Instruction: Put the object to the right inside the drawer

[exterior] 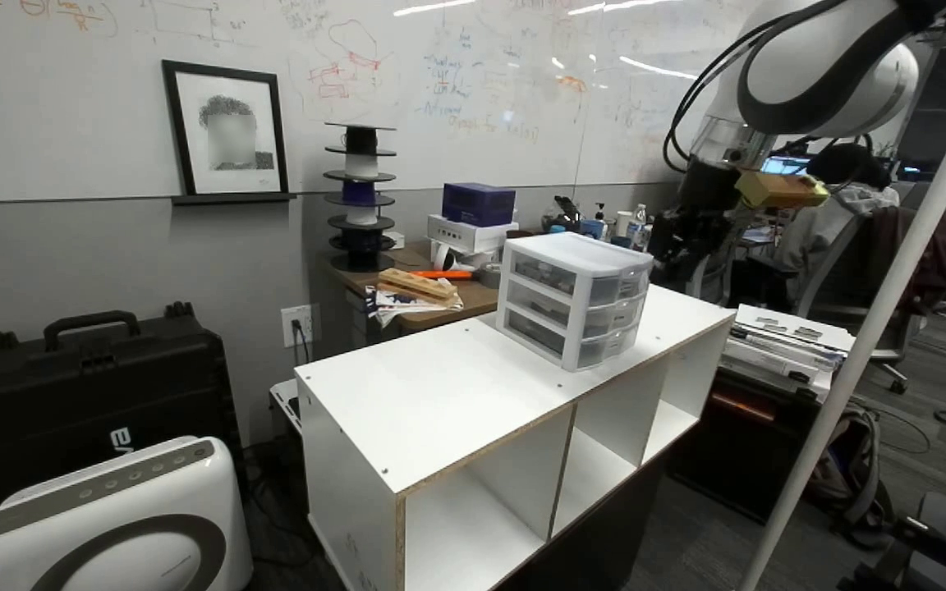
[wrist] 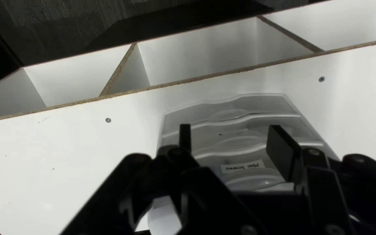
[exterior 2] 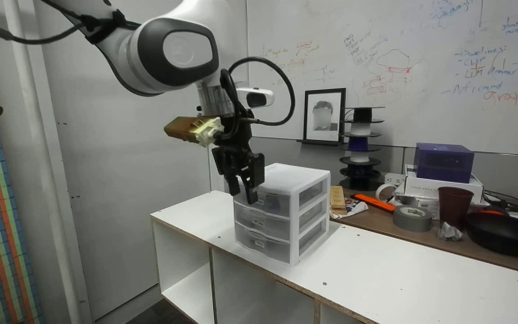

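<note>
A small white-framed drawer unit [exterior: 570,328] with three translucent drawers stands on the white shelf cabinet; it also shows in an exterior view [exterior 2: 296,225] and in the wrist view [wrist: 207,125]. All its drawers look closed. The top drawer [exterior 2: 273,203] carries a label reading "Misc Screws" in the wrist view [wrist: 242,166], upside down. My gripper [exterior 2: 243,196] is open and empty, pointing down in front of the top drawer's front. In the wrist view its fingers [wrist: 228,137] stand apart with the drawer fronts between and beyond them. I cannot make out the task's object on the right.
The white shelf cabinet [exterior: 440,394] has open compartments at its front. A brown side table [exterior 2: 466,245] behind holds a tape roll [exterior 2: 413,218], a brown cup [exterior 2: 454,207], a black pan [exterior 2: 506,234] and filament spools [exterior 2: 361,148]. A pale pole [exterior: 875,320] stands nearby.
</note>
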Available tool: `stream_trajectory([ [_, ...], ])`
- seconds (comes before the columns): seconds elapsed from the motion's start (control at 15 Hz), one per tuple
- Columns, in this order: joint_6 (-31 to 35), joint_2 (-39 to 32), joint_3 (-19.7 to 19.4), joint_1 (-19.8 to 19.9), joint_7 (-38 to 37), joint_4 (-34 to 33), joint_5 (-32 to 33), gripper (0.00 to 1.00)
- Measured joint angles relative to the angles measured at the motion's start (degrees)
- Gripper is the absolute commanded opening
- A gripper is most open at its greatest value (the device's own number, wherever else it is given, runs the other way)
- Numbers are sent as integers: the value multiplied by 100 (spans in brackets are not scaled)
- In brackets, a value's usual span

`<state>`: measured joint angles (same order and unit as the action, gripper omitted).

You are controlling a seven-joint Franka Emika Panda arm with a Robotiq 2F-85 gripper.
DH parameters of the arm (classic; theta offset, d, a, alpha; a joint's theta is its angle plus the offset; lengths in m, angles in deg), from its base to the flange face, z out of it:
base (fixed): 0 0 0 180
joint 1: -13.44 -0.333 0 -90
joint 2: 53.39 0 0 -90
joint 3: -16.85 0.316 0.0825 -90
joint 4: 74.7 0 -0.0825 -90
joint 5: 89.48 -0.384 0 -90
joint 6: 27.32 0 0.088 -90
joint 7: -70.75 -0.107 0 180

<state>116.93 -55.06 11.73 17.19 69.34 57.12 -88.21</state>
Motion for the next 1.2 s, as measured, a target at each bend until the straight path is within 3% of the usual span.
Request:
stream_trajectory([
  [0.13, -555, 438, 34, -4, 0, 121, 31, 100],
  [0.4, -1686, 1390, 161, -40, 58, 303, 32, 100],
  [0.6, -2182, 2007, 262, -142, 116, 394, 25, 100],
  [1.0, -2344, 2799, 363, -462, 296, 455, -156, 100],
  [1.2, -2348, 2833, 369, -469, 293, 496, -165, 100],
])
